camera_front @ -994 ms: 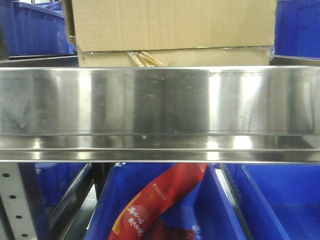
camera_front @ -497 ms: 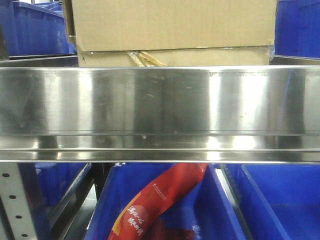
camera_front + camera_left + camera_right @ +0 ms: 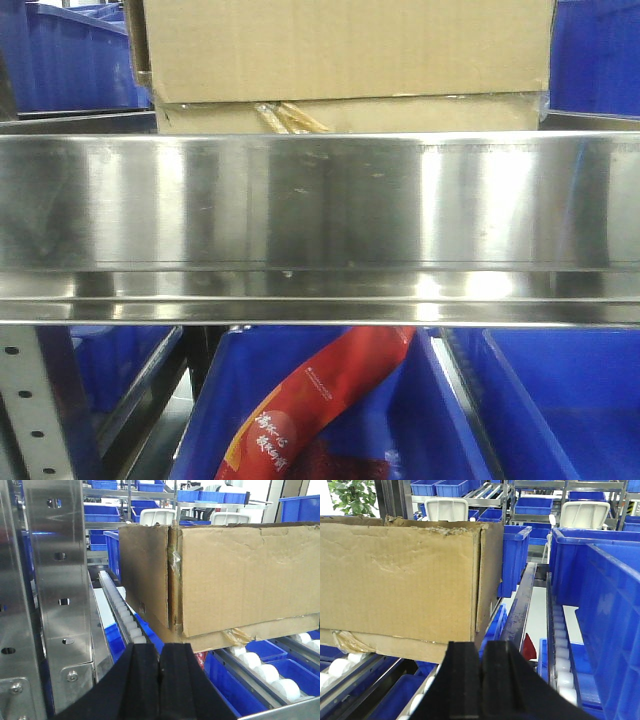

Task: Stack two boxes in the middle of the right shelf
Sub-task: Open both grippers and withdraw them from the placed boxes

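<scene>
Stack looks done: big box (image 3: 345, 48) sits on top of the flat box (image 3: 350, 114), both on the steel shelf (image 3: 320, 200), on its white rollers (image 3: 267, 672). Left gripper (image 3: 160, 677) is clenched, fingers pressed together, holding nothing, hanging off the left front corner of the stack. Right gripper (image 3: 481, 677) same: pinched closed, empty, just off the right front corner. Neither touches cardboard.

Risks, my guess: the shelf bed is rollers, so any nudge from an arm pulling away could roll the flat box and take the big one with it. The big box overhangs the flat one a little on its left side in the front view, so a bump there could tip or slide it. Its walls are dented and torn along the top edge, soft stuff, easy to shove crooked.

View differences: front camera only gives the rail, a strip of both boxes, and the blue bin (image 3: 520, 400) with a red packet (image 3: 320, 400) below; no grippers. Wrist cameras show both grippers, the rollers, the box sides and the tape scrap (image 3: 235, 636) on the flat box. Left wrist also shows the perforated upright (image 3: 57, 580).
</scene>
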Robot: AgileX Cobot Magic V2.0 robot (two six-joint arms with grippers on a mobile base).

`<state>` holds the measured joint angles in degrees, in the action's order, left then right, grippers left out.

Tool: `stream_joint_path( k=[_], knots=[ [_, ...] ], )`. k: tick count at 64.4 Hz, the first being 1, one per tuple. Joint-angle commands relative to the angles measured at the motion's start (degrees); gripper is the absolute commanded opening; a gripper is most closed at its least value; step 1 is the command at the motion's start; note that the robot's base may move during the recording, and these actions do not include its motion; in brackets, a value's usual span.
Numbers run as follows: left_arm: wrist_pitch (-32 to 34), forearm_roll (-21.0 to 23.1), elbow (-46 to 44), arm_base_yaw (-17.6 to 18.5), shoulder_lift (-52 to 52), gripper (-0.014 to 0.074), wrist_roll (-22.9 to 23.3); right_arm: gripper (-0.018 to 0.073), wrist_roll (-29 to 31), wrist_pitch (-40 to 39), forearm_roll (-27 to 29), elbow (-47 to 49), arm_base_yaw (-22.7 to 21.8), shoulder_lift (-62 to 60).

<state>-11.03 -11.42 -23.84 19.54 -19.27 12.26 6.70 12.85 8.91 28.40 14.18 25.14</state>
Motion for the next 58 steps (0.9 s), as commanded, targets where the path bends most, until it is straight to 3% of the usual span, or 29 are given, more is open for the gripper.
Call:
stream_joint_path(
  k=[1,12,17,20,29,41,53,58],
  knots=[
    [1.3,0.1,-0.1,0.2,0.3,-0.0111,0.1,-0.0153,0.4,-1.5,-0.6,0.0,-0.3,-0.2],
    [1.4,0.8,0.4,0.1,0.5,-0.0111,0.1,-0.0153,0.4,-1.5,-0.6,0.0,-0.3,-0.2],
    [0.8,0.9,0.6,-2.1,1.9,-0.0111,-0.1,-0.0153,0.4,-1.5,-0.6,0.0,-0.3,-0.2],
    [1.1,1.3,1.2,-3.8,2.7,-0.0111,-2.0,-0.0153,0.4,-1.6,-0.6,0.0,-0.3,-0.2],
    [4.4,8.6,5.9,-10.9,7.4,-0.0111,-12.3,-0.0153,0.4,-1.6,-0.6,0.0,-0.3,-0.2],
    [9.2,8.6,15.4,-17.3,14.9,-0.0111,-12.3,-0.0153,0.4,-1.7,-0.6,0.0,-0.3,-0.2],
    [16.3,8.6,23.8,-18.4,19.3,-0.0111,-12.3,-0.0153,0.4,-1.7,-0.6,0.0,-0.3,-0.2],
    [11.0,8.6,23.8,-18.4,19.3,-0.0111,-12.3,-0.0153,0.4,-1.8,-0.6,0.0,-0.3,-0.2]
  ],
)
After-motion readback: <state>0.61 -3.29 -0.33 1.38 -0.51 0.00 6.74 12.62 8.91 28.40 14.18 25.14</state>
